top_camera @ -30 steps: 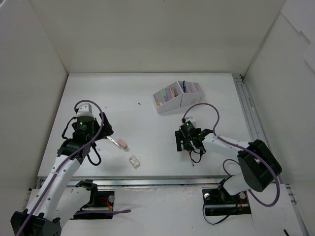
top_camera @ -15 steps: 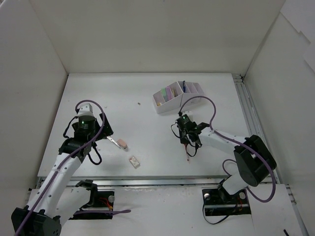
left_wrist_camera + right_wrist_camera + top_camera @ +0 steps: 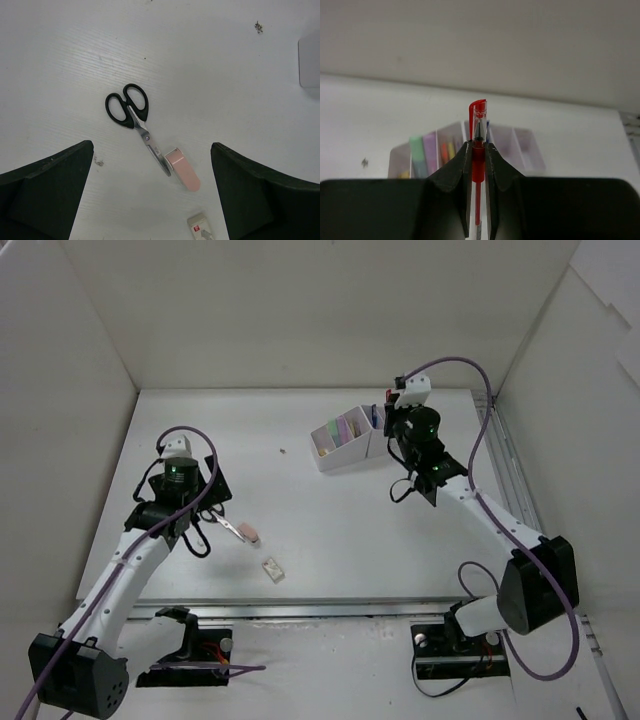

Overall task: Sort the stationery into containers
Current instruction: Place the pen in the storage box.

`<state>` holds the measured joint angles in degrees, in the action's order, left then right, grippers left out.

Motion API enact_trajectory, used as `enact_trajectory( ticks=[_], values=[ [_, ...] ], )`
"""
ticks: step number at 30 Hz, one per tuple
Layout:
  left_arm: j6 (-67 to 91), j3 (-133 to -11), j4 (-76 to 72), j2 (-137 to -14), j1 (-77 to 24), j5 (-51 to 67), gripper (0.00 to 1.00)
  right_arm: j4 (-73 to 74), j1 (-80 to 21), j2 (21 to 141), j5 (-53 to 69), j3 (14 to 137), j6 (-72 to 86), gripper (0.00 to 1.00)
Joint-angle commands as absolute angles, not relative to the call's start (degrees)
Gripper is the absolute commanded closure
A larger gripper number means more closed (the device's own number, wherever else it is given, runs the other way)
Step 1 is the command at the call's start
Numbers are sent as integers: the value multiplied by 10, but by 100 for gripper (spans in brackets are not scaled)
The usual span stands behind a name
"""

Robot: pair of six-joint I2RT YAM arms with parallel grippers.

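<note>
The right gripper is closed tight on a red pen, which lies along its fingers with the cap pointing forward, and the organizer stands just ahead and lower, nearest to this arm.

pen red | scissors black-handled | eraser pink | organizer white-lilac

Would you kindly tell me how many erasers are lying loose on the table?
2: a pink eraser beside the scissors' blade tips, and a pale eraser apart from both, toward the near edge. More may be hidden inside the organizer.
</note>
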<state>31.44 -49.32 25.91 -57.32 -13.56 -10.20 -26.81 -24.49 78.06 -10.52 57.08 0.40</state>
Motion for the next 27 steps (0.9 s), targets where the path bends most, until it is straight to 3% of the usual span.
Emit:
enact_trajectory(
  ticks=[1,6,12,27],
  values=[
    [301,-544,245,-589,-134,-127,1,-416,-198,872,-71,662,-62,100],
    [303,-572,259,-623,-127,-125,1,-446,-146,996,-4,805,-41,100],
    [311,-576,263,-642,-117,-127,1,-513,-131,1113,70,874,-43,100],
    [312,-585,273,-667,-106,-123,1,-594,-131,1143,110,819,8,100]
  ],
)
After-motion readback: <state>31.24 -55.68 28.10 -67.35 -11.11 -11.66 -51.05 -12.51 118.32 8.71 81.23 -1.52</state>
